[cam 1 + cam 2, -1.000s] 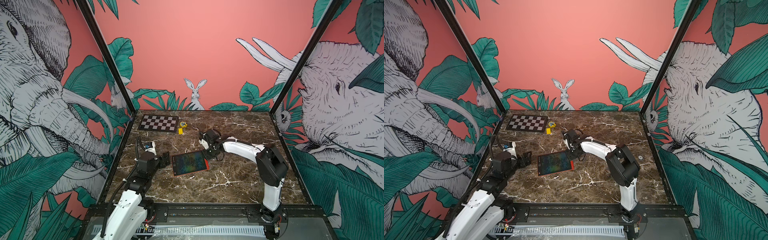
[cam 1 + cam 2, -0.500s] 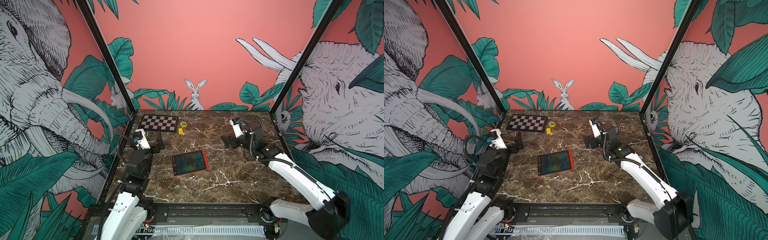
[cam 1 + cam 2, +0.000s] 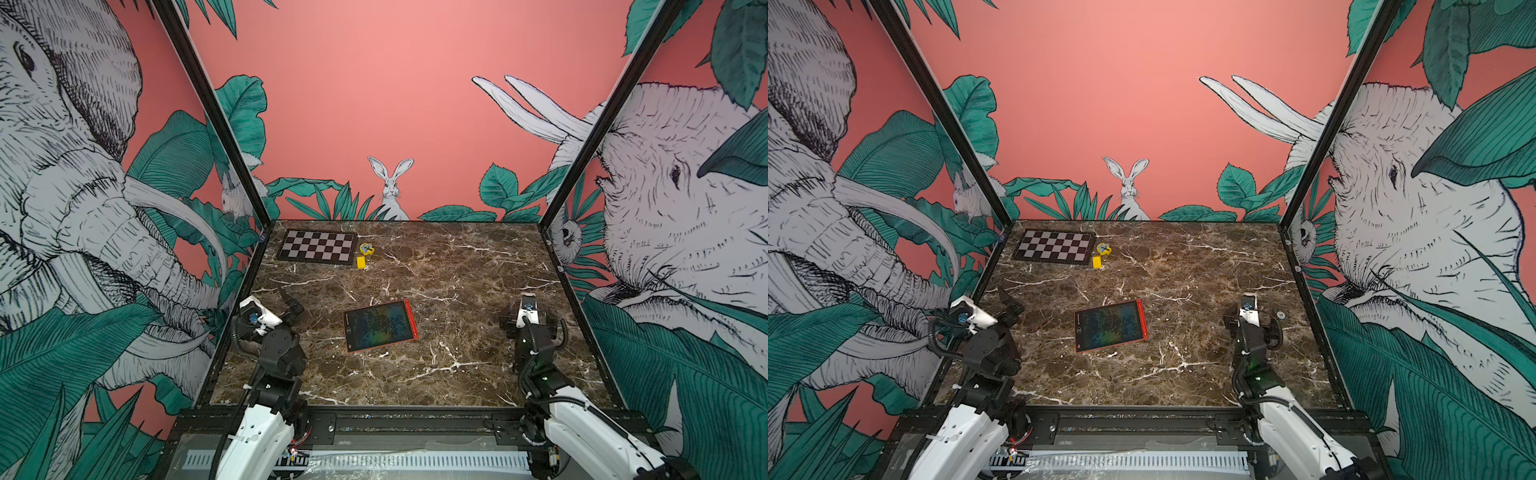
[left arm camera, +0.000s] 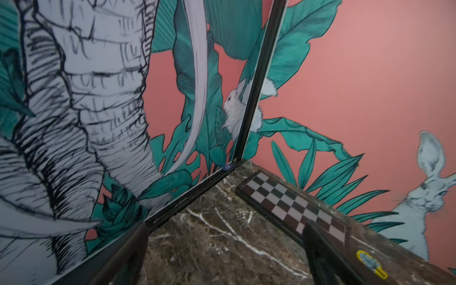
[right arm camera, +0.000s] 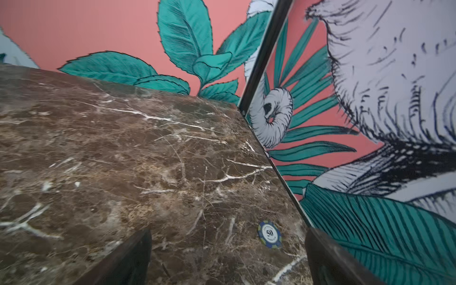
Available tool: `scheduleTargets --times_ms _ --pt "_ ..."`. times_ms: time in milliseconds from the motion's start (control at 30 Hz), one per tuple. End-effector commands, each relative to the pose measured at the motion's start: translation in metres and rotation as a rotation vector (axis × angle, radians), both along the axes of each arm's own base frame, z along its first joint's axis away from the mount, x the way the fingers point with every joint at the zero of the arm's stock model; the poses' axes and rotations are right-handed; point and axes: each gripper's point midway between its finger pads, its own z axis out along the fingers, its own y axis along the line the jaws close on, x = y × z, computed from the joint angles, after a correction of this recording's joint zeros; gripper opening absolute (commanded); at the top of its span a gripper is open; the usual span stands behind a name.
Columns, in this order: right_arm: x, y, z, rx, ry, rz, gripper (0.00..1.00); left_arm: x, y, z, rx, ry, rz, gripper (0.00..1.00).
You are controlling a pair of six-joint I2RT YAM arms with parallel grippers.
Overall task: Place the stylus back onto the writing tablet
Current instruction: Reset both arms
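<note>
A flat rectangular writing tablet (image 3: 377,327) with an orange-red frame and a dark, scribbled screen is lying near the middle of the brown marble tabletop (image 3: 457,266). The thin, straight red plastic stylus (image 3: 411,319) appears to be lying along the tablet's 3 o'clock edge, touching the frame. In both top views it is blending into that frame, so I cannot tell whether it is seated in a holder.

The left hand (image 3: 291,305) is hovering at 9 o'clock of the tablet, well apart from it, fingers spread wide and gripping nothing. Its wrist view is showing only bare tabletop and the black-and-white chessboard (image 4: 296,209) between them. The right hand (image 5: 229,261) is hanging at 3 o'clock, likewise spread and empty.

The stylus is probably behaving as a light, stiff, smooth stick, rolling and slipping easily. The best hold is looking like a pinch at mid-length, across its thin width, coming straight down. The tablet is likely sliding readily on polished stone, so a sideways push is risking shifting both.
</note>
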Motion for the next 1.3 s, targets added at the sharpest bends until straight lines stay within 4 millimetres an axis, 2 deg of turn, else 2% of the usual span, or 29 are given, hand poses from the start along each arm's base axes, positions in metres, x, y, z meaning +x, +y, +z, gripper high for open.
scheduleTargets --times_ms 0,67,167,267,300,367,433,467,500,567,600,667,733,800,900,933,967,1033,1100,1133,1167,1200,1233,1267 --pt "0.011 -0.013 0.007 0.066 -0.094 -0.078 0.99 0.001 0.006 -0.02 -0.015 0.07 0.058 0.99" --pt "0.028 -0.012 -0.003 0.05 -0.056 -0.065 0.99 0.014 -0.003 -0.029 0.04 0.162 0.01 0.99" --pt "0.062 0.007 -0.008 0.017 -0.02 0.02 0.99 0.035 -0.02 -0.04 0.093 0.269 -0.081 0.98" --pt "0.092 0.016 -0.025 -0.02 0.015 0.052 0.99 0.051 -0.035 -0.048 0.144 0.312 -0.16 0.95" --pt "0.096 0.015 -0.024 -0.028 -0.003 0.053 0.99 0.055 -0.038 -0.049 0.169 0.322 -0.176 0.95" --pt "0.092 0.01 -0.031 0.037 0.072 0.055 0.99 0.062 -0.041 -0.053 0.215 0.356 -0.194 0.94" --pt "0.09 -0.001 -0.044 0.098 0.052 0.044 0.99 0.067 -0.042 -0.061 0.247 0.398 -0.193 0.93" --pt "0.094 -0.01 -0.037 0.093 -0.019 0.007 0.99 0.07 -0.044 -0.065 0.266 0.42 -0.204 0.93" --pt "0.095 -0.013 -0.044 0.096 -0.001 -0.013 0.99 0.074 -0.047 -0.07 0.292 0.441 -0.219 0.92" --pt "0.097 -0.015 -0.045 0.128 0.095 -0.036 0.99 0.083 -0.054 -0.082 0.351 0.481 -0.261 0.92" --pt "0.103 -0.016 -0.046 0.114 0.081 -0.032 0.99 0.087 -0.056 -0.088 0.37 0.497 -0.265 0.92" --pt "0.1 -0.015 -0.043 0.119 0.054 -0.02 0.99 0.096 -0.057 -0.099 0.407 0.517 -0.261 0.93" --pt "0.101 -0.016 -0.046 0.122 0.089 -0.03 0.99 0.108 -0.057 -0.1 0.446 0.558 -0.238 0.94" --pt "0.102 -0.016 -0.043 0.117 0.058 -0.024 0.99 0.123 -0.066 -0.105 0.473 0.582 -0.287 0.99" --pt "0.101 -0.016 -0.045 0.117 0.078 -0.029 0.99 0.148 -0.088 -0.109 0.535 0.587 -0.389 0.99" --pt "0.101 -0.016 -0.045 0.118 0.075 -0.028 0.99 0.155 -0.091 -0.116 0.514 0.596 -0.412 0.99" --pt "0.101 -0.016 -0.045 0.118 0.071 -0.026 0.99 0.164 -0.092 -0.115 0.534 0.575 -0.41 1.0" --pt "0.101 -0.016 -0.045 0.118 0.071 -0.027 0.99 0.162 -0.077 -0.12 0.465 0.633 -0.366 0.99" --pt "0.101 -0.016 -0.045 0.118 0.073 -0.027 0.99 0.16 -0.055 -0.122 0.361 0.563 -0.359 0.99" --pt "0.101 -0.016 -0.046 0.118 0.074 -0.027 0.99 0.155 -0.048 -0.127 0.272 0.525 -0.418 1.0" --pt "0.101 -0.016 -0.045 0.119 0.073 -0.026 0.99 0.15 -0.05 -0.132 0.23 0.469 -0.483 1.0" --pt "0.101 -0.016 -0.046 0.117 0.074 -0.026 0.99 0.148 -0.05 -0.126 0.262 0.362 -0.478 0.99" --pt "0.101 -0.016 -0.044 0.118 0.07 -0.027 0.99 0.143 -0.05 -0.126 0.273 0.339 -0.477 0.99" --pt "0.101 -0.016 -0.045 0.118 0.071 -0.026 0.99 0.14 -0.048 -0.132 0.245 0.392 -0.472 0.99"
